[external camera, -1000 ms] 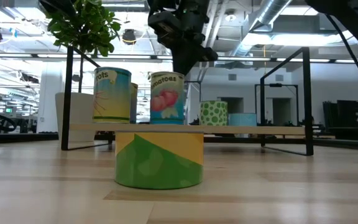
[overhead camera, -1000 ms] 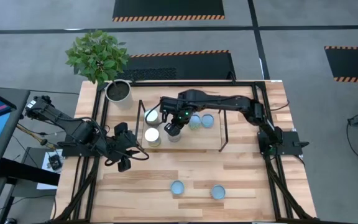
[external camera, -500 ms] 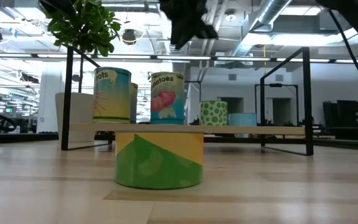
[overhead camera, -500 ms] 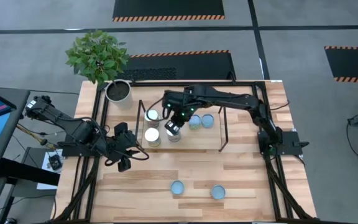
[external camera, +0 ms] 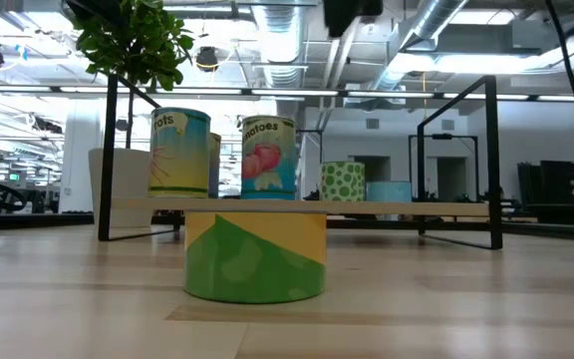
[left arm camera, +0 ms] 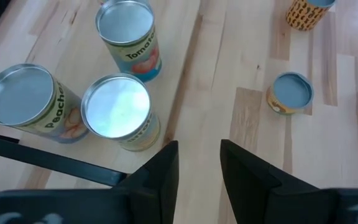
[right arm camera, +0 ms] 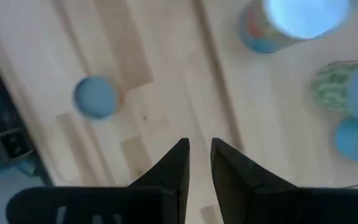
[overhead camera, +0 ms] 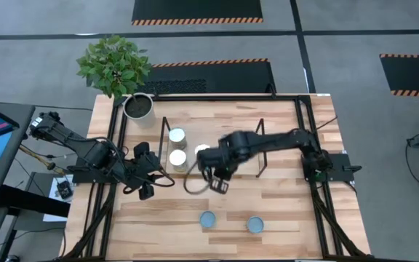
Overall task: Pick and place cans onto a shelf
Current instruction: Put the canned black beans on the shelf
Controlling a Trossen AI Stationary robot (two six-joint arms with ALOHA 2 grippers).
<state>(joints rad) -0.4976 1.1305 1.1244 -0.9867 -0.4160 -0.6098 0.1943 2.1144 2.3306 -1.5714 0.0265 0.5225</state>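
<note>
The right tool (overhead camera: 220, 183), nearly closed and holding nothing at the frame centre, may knock the small cylindrical tins (overhead camera: 177, 135) off the low light-wood shelf (overhead camera: 249, 166) if it swings low toward the two blue-topped tins (overhead camera: 207, 219) at the lower centre of the worktop (overhead camera: 289, 211).

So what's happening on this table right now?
A two-arm robot is loading cans onto a low wooden shelf. The right gripper carries nothing and hangs over bare tabletop just in front of the shelf, on the side where two blue-topped cans wait. Three shiny-topped cans show on the shelf from above; the arm hides part of it. The left gripper waits near the table's left edge.
</note>
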